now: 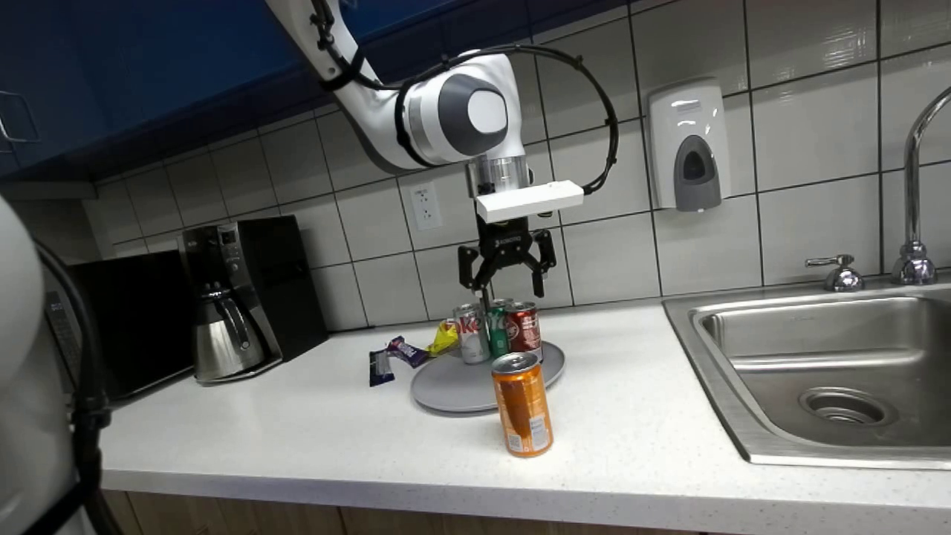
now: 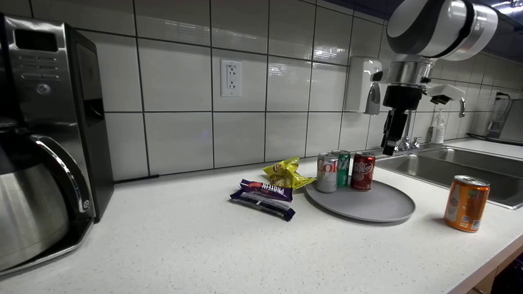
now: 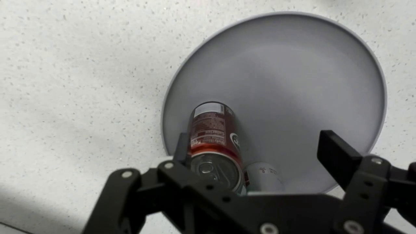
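My gripper point(image 1: 510, 288) is open and empty, pointing down above the cans; it also shows in the wrist view point(image 3: 255, 146). In that view the red Dr Pepper can point(image 3: 213, 130) lies below, close to one finger; I cannot tell whether they touch. A silver Coke can point(image 3: 265, 177) is partly hidden by the gripper. The red can point(image 2: 363, 171), silver can point(image 2: 327, 173) and a green can point(image 2: 342, 167) stand upright together on a round grey plate point(image 2: 376, 206). An orange can point(image 1: 523, 405) stands upright on the counter beside the plate, outside the wrist view.
Two dark wrapped bars point(image 2: 263, 204) and a yellow snack bag point(image 2: 286, 173) lie beside the plate. A coffee maker point(image 1: 252, 290) stands at one end of the counter. A steel sink point(image 1: 825, 371) with a faucet is at the other. A tiled wall runs behind.
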Available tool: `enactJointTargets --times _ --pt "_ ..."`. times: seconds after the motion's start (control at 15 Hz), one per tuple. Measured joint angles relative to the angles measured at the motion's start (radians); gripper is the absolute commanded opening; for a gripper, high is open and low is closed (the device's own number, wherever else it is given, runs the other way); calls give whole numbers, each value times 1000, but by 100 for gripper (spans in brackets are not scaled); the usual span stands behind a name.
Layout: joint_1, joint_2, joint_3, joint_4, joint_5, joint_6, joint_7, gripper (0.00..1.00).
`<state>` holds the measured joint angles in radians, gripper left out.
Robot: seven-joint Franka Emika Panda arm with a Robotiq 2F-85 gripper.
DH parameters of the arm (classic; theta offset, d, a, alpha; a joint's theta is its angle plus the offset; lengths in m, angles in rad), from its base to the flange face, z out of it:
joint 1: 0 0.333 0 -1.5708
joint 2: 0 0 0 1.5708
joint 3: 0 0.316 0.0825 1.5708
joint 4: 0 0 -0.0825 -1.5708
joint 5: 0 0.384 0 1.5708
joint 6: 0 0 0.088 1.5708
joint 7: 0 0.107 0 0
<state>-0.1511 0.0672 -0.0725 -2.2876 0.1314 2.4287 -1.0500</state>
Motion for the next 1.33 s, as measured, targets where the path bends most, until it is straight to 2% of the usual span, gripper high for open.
enactJointTargets --times 0.67,1.33 --pt "0 -83 -5 -93 -80 0 114 100" --pt "0 -94 -8 -151 -142 34 298 100"
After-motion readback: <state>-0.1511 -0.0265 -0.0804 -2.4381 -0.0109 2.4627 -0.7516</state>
